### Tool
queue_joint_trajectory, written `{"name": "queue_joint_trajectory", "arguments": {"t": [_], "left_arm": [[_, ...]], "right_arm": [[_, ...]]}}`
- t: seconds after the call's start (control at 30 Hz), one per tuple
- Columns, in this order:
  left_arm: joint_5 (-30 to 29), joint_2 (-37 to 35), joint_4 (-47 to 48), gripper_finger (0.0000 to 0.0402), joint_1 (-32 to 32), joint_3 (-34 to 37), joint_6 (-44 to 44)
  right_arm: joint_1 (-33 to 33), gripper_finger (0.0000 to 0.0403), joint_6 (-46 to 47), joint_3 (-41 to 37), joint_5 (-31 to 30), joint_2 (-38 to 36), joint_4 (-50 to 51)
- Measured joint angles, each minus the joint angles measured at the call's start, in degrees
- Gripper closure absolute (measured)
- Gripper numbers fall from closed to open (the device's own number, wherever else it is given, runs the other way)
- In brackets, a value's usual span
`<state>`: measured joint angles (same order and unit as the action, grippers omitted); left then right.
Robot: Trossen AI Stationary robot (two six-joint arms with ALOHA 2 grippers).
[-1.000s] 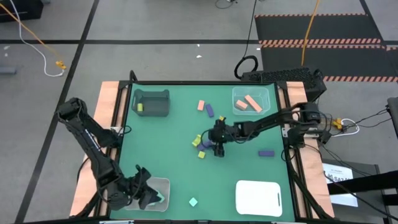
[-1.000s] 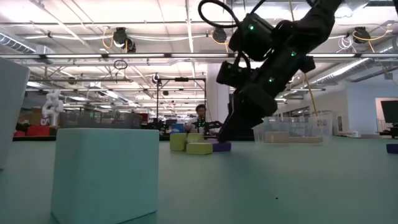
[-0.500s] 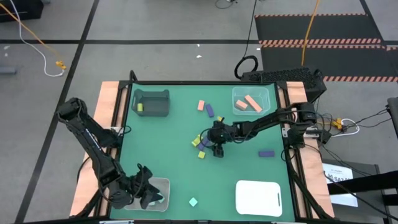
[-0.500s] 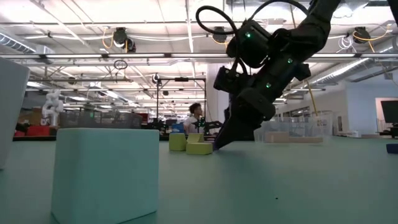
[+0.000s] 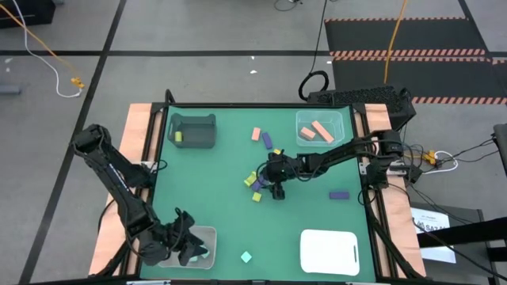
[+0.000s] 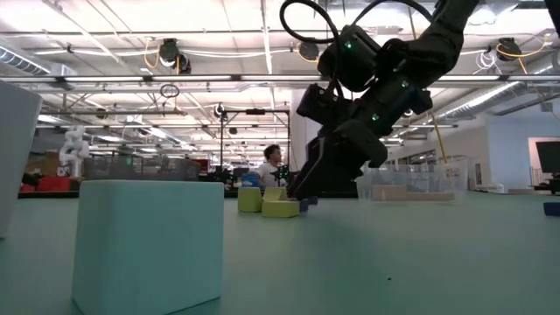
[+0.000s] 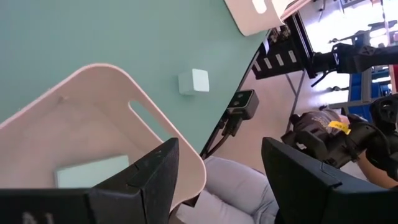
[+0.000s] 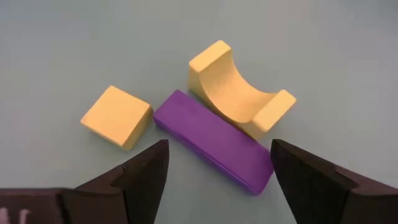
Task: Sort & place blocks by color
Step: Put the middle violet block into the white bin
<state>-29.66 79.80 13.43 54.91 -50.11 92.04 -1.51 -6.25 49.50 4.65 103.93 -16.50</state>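
My right gripper (image 5: 271, 187) (image 8: 217, 183) (image 6: 299, 192) is open and points down over a cluster at the table's middle. The cluster is a purple bar (image 8: 214, 142) (image 5: 263, 184), a yellow cube (image 8: 117, 116) and a yellow arch block (image 8: 239, 90), all lying flat on the table. The fingers stand on either side of the purple bar's length and touch nothing. My left gripper (image 5: 188, 248) (image 7: 217, 180) is open above the clear bin (image 7: 158, 118) at the near left corner. A mint bar (image 7: 93, 171) lies inside that bin. A mint cube (image 5: 246, 256) (image 7: 194, 81) sits on the table near it.
A grey bin (image 5: 193, 131) at far left holds a yellow block (image 5: 179, 136). A clear bin (image 5: 319, 128) at far right holds salmon bars. A white bin (image 5: 329, 252) sits near right. Loose salmon (image 5: 256, 134) and purple (image 5: 268, 140) blocks and a purple bar (image 5: 339, 195) lie on the table.
My right gripper has edged toward the table's left edge, still over the cluster, staying open and close to the tabletop. The purple bar in the cluster has shifted slightly.
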Motion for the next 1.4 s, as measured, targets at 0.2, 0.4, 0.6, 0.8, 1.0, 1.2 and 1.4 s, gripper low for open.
{"name": "queue_joint_trajectory", "arguments": {"t": [0.2, 0.4, 0.6, 0.8, 1.0, 1.2, 1.4], "left_arm": [[-0.03, 0.01, -0.04, 0.0172, -0.95, 0.0, -0.89], [-0.03, 0.01, -0.04, 0.0172, -0.96, 0.0, -0.88], [-0.03, 0.01, -0.26, 0.0172, -0.96, 0.0, -0.43], [-0.03, 0.01, -0.37, 0.0172, -0.96, 0.0, -0.41], [-0.03, 0.01, -0.45, 0.0172, -0.96, 0.0, -0.3], [-0.03, -0.01, -0.44, 0.0172, -0.96, 0.02, -0.3], [-0.03, 0.0, -0.46, 0.0172, -0.96, 0.02, -0.3]], "right_arm": [[-0.01, 0.0131, -0.71, 0.0, 0.11, 0.32, -0.4], [-0.98, 0.0131, -2.41, 0.0, 0.0, 0.65, -4.5], [-2.02, 0.0131, -1.93, 0.02, 1.55, 1.49, -4.19], [-2.06, 0.0131, 0.51, 0.05, 5.83, 3.06, -4.54], [-1.94, 0.014, 2.26, 0.26, 5.62, 6.31, -7.08], [-1.87, 0.0182, 2.52, 0.2, 5.39, 6.72, -6.15], [-1.84, 0.0254, 4.46, 0.11, 5.6, 6.76, -5.64]]}}
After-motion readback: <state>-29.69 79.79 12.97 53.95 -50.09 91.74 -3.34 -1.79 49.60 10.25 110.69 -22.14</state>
